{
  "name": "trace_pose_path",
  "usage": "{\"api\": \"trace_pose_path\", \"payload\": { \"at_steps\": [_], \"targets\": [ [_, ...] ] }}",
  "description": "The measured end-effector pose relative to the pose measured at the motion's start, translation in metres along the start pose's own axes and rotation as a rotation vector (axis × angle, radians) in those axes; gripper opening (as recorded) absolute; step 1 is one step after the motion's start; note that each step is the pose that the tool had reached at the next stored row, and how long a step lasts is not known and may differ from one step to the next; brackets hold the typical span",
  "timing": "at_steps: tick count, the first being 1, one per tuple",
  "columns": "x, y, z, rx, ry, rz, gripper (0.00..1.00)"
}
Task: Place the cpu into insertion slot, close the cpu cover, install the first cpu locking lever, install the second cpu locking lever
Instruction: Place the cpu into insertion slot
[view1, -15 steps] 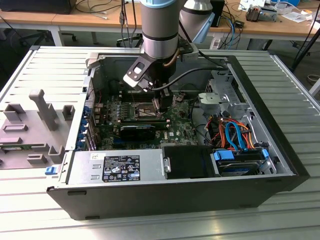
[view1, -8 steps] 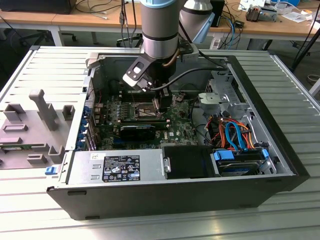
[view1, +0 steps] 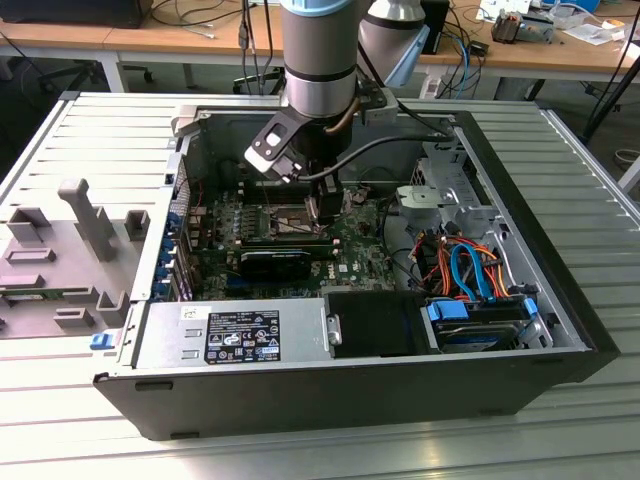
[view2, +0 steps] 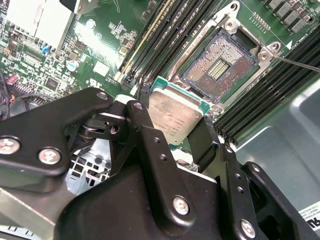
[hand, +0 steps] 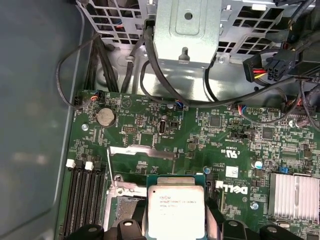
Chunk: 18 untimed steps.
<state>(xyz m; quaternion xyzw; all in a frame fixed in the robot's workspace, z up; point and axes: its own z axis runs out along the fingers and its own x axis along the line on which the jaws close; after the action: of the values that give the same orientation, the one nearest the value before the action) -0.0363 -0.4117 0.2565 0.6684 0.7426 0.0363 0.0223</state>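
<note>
My gripper is shut on the cpu, a small silver-topped square chip clamped by its edges between the two black fingers. The chip hangs just above the green motherboard, beside the insertion slot. The slot lies bare, with its brownish contact field ringed by a silvery frame. In the first wrist view the cpu sits low over the board, and a silvery strip that looks like the raised cpu cover stands beside it. A thin wire locking lever sticks out past the slot. In the exterior view the gripper reaches down into the case over the slot.
The open computer case lies on a ribbed metal table. Black memory slots flank the socket. A heatsink, a metal drive cage and loose cables crowd the surroundings. A grey fixture stands at the exterior view's left.
</note>
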Motion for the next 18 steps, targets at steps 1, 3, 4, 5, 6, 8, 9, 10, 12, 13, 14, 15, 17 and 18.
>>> {"api": "trace_pose_path", "payload": {
  "at_steps": [1, 3, 4, 5, 6, 8, 9, 10, 12, 13, 14, 15, 17, 18],
  "targets": [
    [0.0000, 0.0000, 0.0000, 0.0000, -0.0002, 0.002, 0.55],
    [0.0000, 0.0000, 0.0000, 0.0000, -0.0005, 0.006, 0.55],
    [0.0000, 0.0000, 0.0000, -0.0001, -0.0007, 0.009, 0.55],
    [0.0000, 0.0000, 0.0000, -0.0001, -0.0009, 0.010, 0.55],
    [0.0000, 0.0000, 0.0000, -0.0002, -0.0012, 0.013, 0.55],
    [0.0000, 0.0000, 0.0000, -0.0002, -0.0015, 0.017, 0.55],
    [0.0000, 0.0000, 0.0000, -0.0003, -0.0017, 0.019, 0.55],
    [0.0000, 0.0000, 0.0001, -0.0003, -0.0018, 0.021, 0.55],
    [0.0000, 0.0000, 0.0000, -0.0004, -0.0025, 0.029, 0.55],
    [0.0000, 0.0000, 0.0000, -0.0005, -0.0028, 0.033, 0.55],
    [0.0000, 0.0000, 0.0001, -0.0005, -0.0030, 0.035, 0.55],
    [0.0000, 0.0000, 0.0001, -0.0005, -0.0032, 0.037, 0.55],
    [0.0000, 0.0000, 0.0001, -0.0006, -0.0035, 0.042, 0.55],
    [0.0000, 0.0000, 0.0001, -0.0007, -0.0037, 0.044, 0.55]
  ]
}}
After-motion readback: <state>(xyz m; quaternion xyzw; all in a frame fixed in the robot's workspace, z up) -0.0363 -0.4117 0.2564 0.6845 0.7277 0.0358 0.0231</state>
